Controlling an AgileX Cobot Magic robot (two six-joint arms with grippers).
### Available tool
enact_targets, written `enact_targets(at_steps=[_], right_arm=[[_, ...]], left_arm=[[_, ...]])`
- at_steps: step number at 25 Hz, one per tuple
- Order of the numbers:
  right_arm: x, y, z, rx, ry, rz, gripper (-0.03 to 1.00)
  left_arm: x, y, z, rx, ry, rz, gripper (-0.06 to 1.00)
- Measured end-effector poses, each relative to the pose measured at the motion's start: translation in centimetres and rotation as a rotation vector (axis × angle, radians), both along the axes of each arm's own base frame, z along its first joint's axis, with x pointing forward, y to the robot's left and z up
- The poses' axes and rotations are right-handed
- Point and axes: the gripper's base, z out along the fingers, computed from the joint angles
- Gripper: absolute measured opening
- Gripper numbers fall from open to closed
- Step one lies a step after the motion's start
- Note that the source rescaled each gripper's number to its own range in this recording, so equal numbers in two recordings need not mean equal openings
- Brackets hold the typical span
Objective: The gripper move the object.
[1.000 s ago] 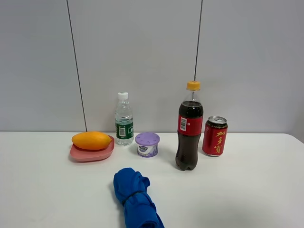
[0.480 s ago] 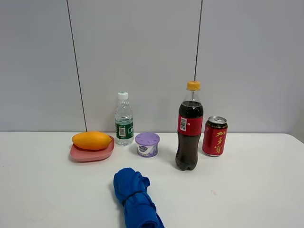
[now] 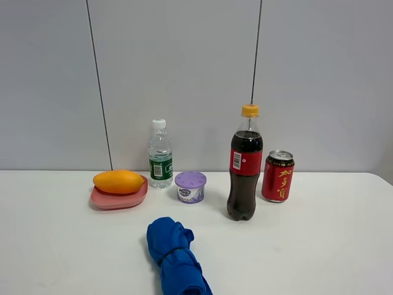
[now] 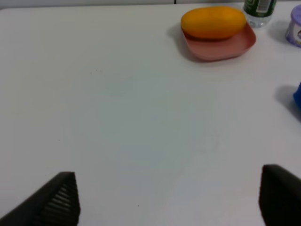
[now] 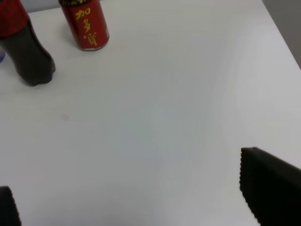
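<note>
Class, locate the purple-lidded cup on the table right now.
In the exterior high view the purple-lidded cup stands left of centre, between the water bottle and the cola bottle, behind the blue cloth.

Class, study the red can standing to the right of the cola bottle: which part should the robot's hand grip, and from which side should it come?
Probably grip the red can around its mid-body, approaching from the right, with the right hand. It stands upright, its round wall suits a side pinch, and the cola bottle crowds its left while the right side is open.

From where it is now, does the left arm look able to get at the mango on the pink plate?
Probably yes. The left gripper is open, and only bare table lies between it and the mango on the pink plate.
</note>
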Motion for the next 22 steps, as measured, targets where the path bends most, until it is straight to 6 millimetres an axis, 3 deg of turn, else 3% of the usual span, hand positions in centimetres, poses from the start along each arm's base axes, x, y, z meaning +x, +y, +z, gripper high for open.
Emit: enact_targets(at_steps=[22], right_arm=[[0.03,0.15,-0.07,0.025,0.003,0.006,0.90]], left_arm=[[0.00,0.00,0.00,0.000,0.000,0.000,1.00]])
